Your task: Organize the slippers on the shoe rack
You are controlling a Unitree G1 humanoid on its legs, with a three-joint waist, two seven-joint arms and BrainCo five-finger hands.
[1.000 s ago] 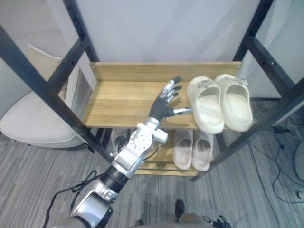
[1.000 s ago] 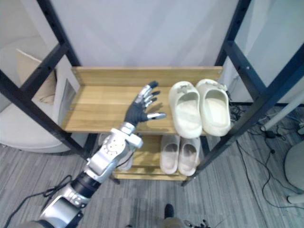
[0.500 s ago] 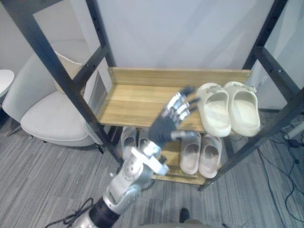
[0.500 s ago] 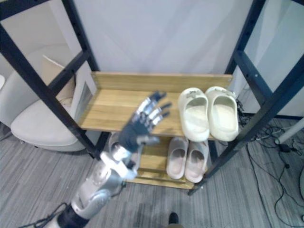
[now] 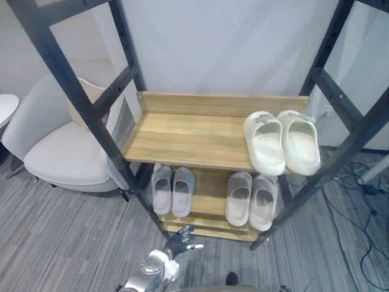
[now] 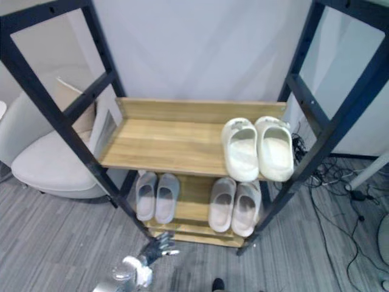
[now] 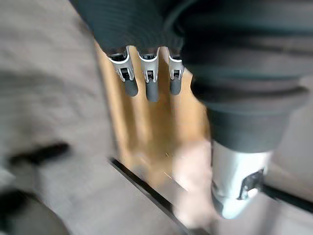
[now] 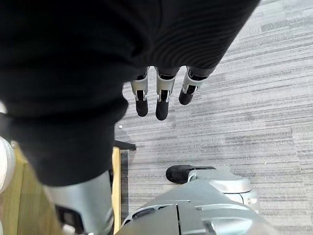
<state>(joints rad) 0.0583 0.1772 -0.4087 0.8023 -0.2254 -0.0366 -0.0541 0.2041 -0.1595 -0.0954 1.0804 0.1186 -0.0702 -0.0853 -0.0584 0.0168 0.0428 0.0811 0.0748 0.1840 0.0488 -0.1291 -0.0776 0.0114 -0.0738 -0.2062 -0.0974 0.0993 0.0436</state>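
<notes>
Slippers (image 5: 267,143) look cream, thick-soled, paired side by side.

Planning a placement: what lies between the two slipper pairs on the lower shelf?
Only the bare lower shelf between the grey pair and the beige pair, in both eye views.

Left hand (image 5: 177,242) low, fingers (image 7: 152,89) spread, right hand (image 8: 146,44) hanging, fingers (image 8: 162,104) relaxed

At the lower middle of the frame, the left hand (image 5: 180,238) shows silver fingers with dark tips on a silver-grey wrist. The right hand (image 8: 146,44) wears a dark ribbed cover over silver, dark-tipped fingers (image 8: 161,104).
</notes>
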